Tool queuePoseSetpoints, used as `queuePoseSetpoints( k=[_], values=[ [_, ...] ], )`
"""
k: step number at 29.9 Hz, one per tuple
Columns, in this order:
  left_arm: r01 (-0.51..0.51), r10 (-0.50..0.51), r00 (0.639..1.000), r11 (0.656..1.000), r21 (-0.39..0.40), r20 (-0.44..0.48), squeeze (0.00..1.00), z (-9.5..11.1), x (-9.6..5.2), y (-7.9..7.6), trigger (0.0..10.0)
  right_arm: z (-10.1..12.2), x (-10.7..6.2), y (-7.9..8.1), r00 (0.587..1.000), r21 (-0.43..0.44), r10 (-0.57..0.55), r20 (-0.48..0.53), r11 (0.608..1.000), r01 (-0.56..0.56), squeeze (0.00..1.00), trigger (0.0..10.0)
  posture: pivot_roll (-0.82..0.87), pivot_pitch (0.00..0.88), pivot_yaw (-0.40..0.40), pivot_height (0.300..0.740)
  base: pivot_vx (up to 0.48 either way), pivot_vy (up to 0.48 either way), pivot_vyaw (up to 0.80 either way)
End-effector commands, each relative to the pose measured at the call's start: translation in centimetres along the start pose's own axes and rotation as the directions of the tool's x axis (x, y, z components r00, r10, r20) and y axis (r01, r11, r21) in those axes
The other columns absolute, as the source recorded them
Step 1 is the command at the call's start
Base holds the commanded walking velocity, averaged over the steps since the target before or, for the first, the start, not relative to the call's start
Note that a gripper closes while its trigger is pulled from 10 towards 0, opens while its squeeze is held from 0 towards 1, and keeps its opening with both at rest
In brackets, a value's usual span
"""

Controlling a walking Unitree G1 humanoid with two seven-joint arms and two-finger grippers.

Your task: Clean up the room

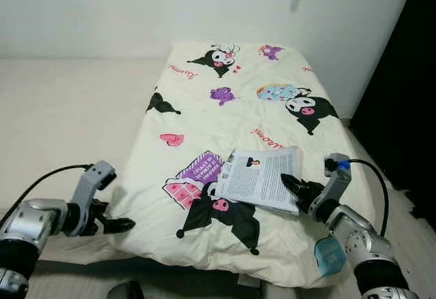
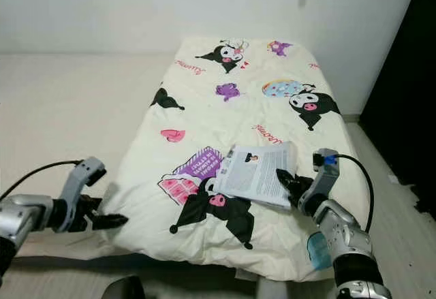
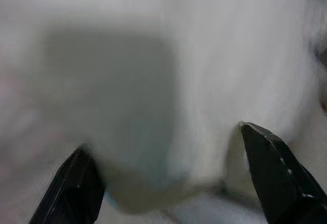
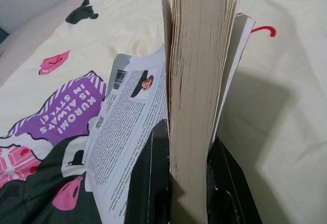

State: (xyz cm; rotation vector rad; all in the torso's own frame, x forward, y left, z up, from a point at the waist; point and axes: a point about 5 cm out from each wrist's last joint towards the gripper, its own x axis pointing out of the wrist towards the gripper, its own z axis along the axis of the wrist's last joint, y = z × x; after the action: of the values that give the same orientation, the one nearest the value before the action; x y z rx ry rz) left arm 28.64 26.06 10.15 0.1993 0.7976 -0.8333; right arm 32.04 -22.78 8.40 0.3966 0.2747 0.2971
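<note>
A paperback book [image 1: 262, 176] with a white printed cover lies on the cream cartoon-print blanket [image 1: 231, 115] over the bed. My right gripper [image 1: 294, 186] is at the book's right near corner, shut on the book. In the right wrist view the book's page block [image 4: 196, 96] stands between the two black fingers [image 4: 150, 183]. My left gripper [image 1: 117, 224] hovers at the blanket's near left corner, and its fingers [image 3: 276, 168] are spread open in front of blurred pale fabric.
The bed stands against a white wall [image 1: 102, 13]. Beige bedsheet [image 1: 61, 115] stretches to the left. A dark cabinet or doorway [image 1: 409, 101] borders the right. A blue patch is printed at the blanket's near right edge.
</note>
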Motion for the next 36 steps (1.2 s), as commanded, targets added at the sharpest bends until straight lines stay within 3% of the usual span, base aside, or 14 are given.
queuePoseSetpoints(
  k=[1,3,7,9,10,17,23,24,25,27,32,33,35,36],
  values=[
    [0.052,-0.049,0.994,0.998,0.035,-0.094,0.00,-0.4,-0.6,-0.7,10.0,0.1,-0.2,-0.6,0.999,-0.022,-0.042,0.006,0.999,0.042,0.00,0.0,-0.08,0.000,0.003,0.436,0.000,0.000,0.00],
    [0.114,-0.108,0.983,0.993,0.034,-0.147,0.00,-0.9,-0.3,-1.7,10.0,0.3,-0.2,-0.8,0.999,-0.022,-0.048,0.011,0.999,0.048,0.00,0.0,-0.09,0.000,0.005,0.436,0.000,0.000,0.00],
    [0.136,-0.132,0.980,0.990,0.021,-0.151,0.00,-1.2,-0.1,-2.1,10.0,0.3,-0.2,-0.8,0.999,-0.022,-0.051,0.012,0.998,0.051,0.00,0.0,-0.09,0.000,0.007,0.436,0.000,0.000,0.00],
    [0.177,-0.174,0.974,0.984,0.011,-0.145,0.00,-1.4,0.2,-2.7,10.0,0.3,-0.3,-0.9,0.998,-0.022,-0.054,0.014,0.998,0.054,0.00,0.0,-0.09,0.000,0.009,0.436,0.000,0.000,0.00],
    [0.238,-0.237,0.965,0.971,-0.005,-0.116,0.00,-1.7,0.9,-3.9,10.0,0.3,-0.3,-1.0,0.998,-0.022,-0.058,0.014,0.998,0.059,0.00,0.0,-0.09,0.000,0.008,0.436,0.000,0.000,0.00],
    [0.307,-0.310,0.941,0.951,-0.041,-0.139,0.00,-2.6,1.0,-5.7,10.0,0.2,-0.3,-1.0,0.998,-0.022,-0.061,0.012,0.998,0.062,0.00,0.0,-0.08,0.000,0.005,0.436,0.000,0.000,0.00],
    [0.248,-0.232,0.928,0.969,0.018,-0.292,0.00,-3.8,-0.3,-5.0,10.0,0.4,-0.2,-1.0,0.998,-0.027,-0.059,0.011,0.998,0.059,0.00,0.0,-0.08,0.000,0.002,0.436,0.000,0.000,0.00],
    [0.206,-0.158,0.909,0.975,0.086,-0.387,0.00,-4.0,-1.2,-4.4,10.0,0.3,-0.2,-1.1,0.998,-0.028,-0.061,0.008,0.998,0.061,0.00,0.0,-0.08,0.000,0.000,0.436,0.000,0.000,0.00],
    [0.206,-0.158,0.909,0.975,0.086,-0.387,0.00,-4.0,-1.2,-4.4,10.0,0.3,-0.2,-1.1,0.998,-0.028,-0.061,0.008,0.998,0.061,0.00,0.0,-0.08,0.000,0.000,0.436,0.000,0.000,0.00],
    [0.169,-0.082,0.894,0.972,0.163,-0.441,0.00,-3.3,-2.0,-4.0,10.0,0.5,-0.1,-1.1,0.998,-0.027,-0.061,0.009,0.998,0.061,0.00,0.0,-0.08,0.000,0.004,0.436,0.000,0.000,0.00],
    [0.054,0.088,0.903,0.947,0.316,-0.420,0.00,-0.6,-2.7,-3.1,10.0,0.5,-0.2,-1.1,0.998,-0.032,-0.062,0.006,0.998,0.062,0.00,0.0,-0.09,0.000,0.004,0.436,0.000,0.000,0.00],
    [0.054,0.088,0.903,0.947,0.316,-0.420,0.00,-0.6,-2.7,-3.1,10.0,0.5,-0.2,-1.1,0.998,-0.032,-0.062,0.006,0.998,0.062,0.00,0.0,-0.09,0.000,0.004,0.436,0.000,0.000,0.00],
    [-0.001,0.125,0.945,0.926,0.378,-0.302,0.00,1.5,-2.3,-2.7,10.0,0.5,-0.2,-1.2,0.998,-0.034,-0.065,0.007,0.997,0.065,0.00,0.0,-0.09,0.000,0.001,0.436,0.000,0.000,0.00],
    [-0.001,0.125,0.945,0.926,0.378,-0.302,0.00,1.5,-2.3,-2.7,10.0,0.5,-0.2,-1.2,0.998,-0.034,-0.065,0.007,0.997,0.065,0.00,0.0,-0.09,0.000,0.001,0.436,0.000,0.000,0.00]
  ],
)
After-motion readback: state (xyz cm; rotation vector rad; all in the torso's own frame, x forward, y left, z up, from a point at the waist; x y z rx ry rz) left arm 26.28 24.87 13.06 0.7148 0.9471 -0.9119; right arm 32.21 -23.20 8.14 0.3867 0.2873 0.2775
